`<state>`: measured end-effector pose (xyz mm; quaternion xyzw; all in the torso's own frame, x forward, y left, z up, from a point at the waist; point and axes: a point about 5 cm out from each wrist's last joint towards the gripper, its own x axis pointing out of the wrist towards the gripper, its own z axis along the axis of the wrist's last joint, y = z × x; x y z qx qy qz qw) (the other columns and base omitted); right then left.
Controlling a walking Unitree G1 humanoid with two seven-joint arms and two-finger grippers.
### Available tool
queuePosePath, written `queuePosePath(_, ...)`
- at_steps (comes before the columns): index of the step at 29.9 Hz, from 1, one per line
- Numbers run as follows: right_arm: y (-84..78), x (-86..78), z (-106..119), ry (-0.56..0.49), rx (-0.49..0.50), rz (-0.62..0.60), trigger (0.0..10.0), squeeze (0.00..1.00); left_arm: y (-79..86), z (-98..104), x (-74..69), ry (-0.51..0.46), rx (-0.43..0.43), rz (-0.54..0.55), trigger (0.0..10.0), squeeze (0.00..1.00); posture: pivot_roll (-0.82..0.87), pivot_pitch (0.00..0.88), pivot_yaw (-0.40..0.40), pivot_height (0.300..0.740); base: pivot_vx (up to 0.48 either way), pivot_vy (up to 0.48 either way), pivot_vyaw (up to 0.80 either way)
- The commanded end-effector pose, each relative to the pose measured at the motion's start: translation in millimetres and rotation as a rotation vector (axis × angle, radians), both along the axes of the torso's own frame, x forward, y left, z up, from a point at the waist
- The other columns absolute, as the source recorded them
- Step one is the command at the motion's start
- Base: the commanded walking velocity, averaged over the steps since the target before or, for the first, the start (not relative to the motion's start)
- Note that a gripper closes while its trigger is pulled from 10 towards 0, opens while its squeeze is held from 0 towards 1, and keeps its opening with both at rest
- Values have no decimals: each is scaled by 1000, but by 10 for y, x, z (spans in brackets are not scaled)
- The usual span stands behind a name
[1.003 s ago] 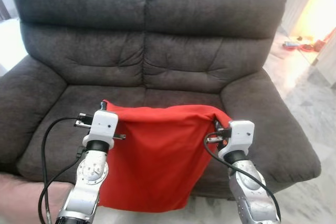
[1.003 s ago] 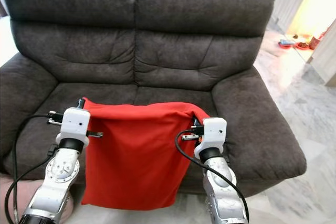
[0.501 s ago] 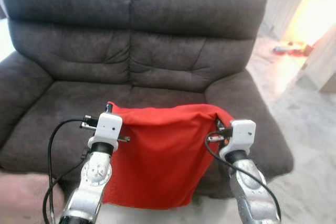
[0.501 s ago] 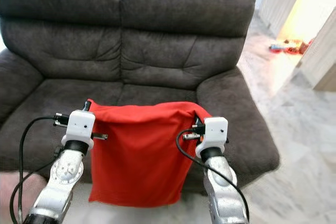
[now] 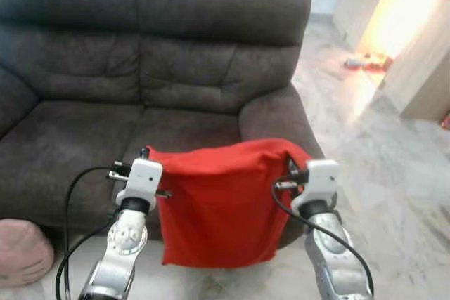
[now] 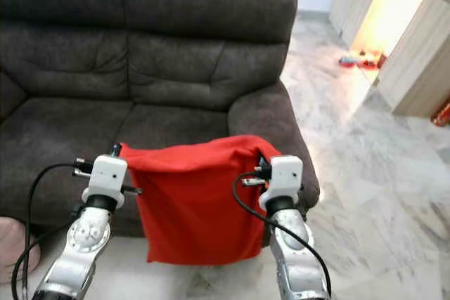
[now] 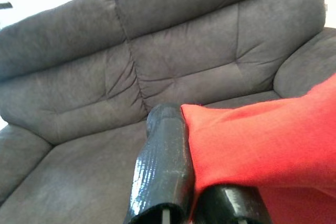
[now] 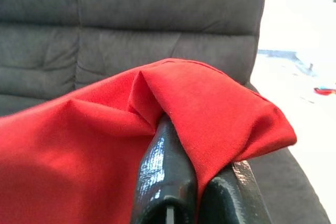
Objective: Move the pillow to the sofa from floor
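A red pillow (image 5: 221, 209) hangs by its two top corners in front of the dark grey sofa (image 5: 140, 54), level with the seat's right end and the right armrest (image 5: 278, 114). My left gripper (image 5: 144, 154) is shut on the pillow's left corner, and my right gripper (image 5: 290, 166) is shut on its right corner. In the left wrist view a black finger (image 7: 165, 161) presses the red cloth (image 7: 262, 145) against the other finger. The right wrist view has the red cloth (image 8: 79, 145) folded over a finger (image 8: 165, 166). The pillow's lower edge hangs just above the floor.
A pink round cushion (image 5: 24, 251) lies on the floor at the lower left, by the sofa's front. Marble floor (image 5: 394, 173) stretches to the right. A wooden cabinet (image 5: 422, 68) stands at the far right, with small items (image 5: 365, 63) on the floor beyond.
The camera has swung to the right, so the sofa sits further left in the picture and the pink cushion does too. Both grippers still hold the pillow the same way.
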<state>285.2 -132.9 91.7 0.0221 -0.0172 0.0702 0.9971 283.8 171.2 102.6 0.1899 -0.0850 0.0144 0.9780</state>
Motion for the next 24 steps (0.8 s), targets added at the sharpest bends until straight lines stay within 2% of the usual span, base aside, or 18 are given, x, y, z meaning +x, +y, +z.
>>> queuePosePath(1, -73, 27, 141, -70, -4, -21, 10000, 0, -65, 209, 47, -101, -13, -22, 10000, 0, 91, 0, -62, 726, 0, -307, 0)
queuePosePath(19, -68, 27, 141, -72, -5, -20, 10000, 0, -63, 201, 49, -104, -13, -23, 10000, 0, 92, 0, -62, 726, 0, -307, 0)
queuePosePath(22, 5, 78, 273, -124, -36, 21, 10000, 0, -78, 350, 95, -164, -5, -34, 10000, 0, 102, 0, -80, 726, 0, 0, 0)
queuePosePath(24, 5, 78, 273, -124, -36, 21, 10000, 0, -78, 350, 95, -164, -5, -34, 10000, 0, 102, 0, -80, 726, 0, 0, 0)
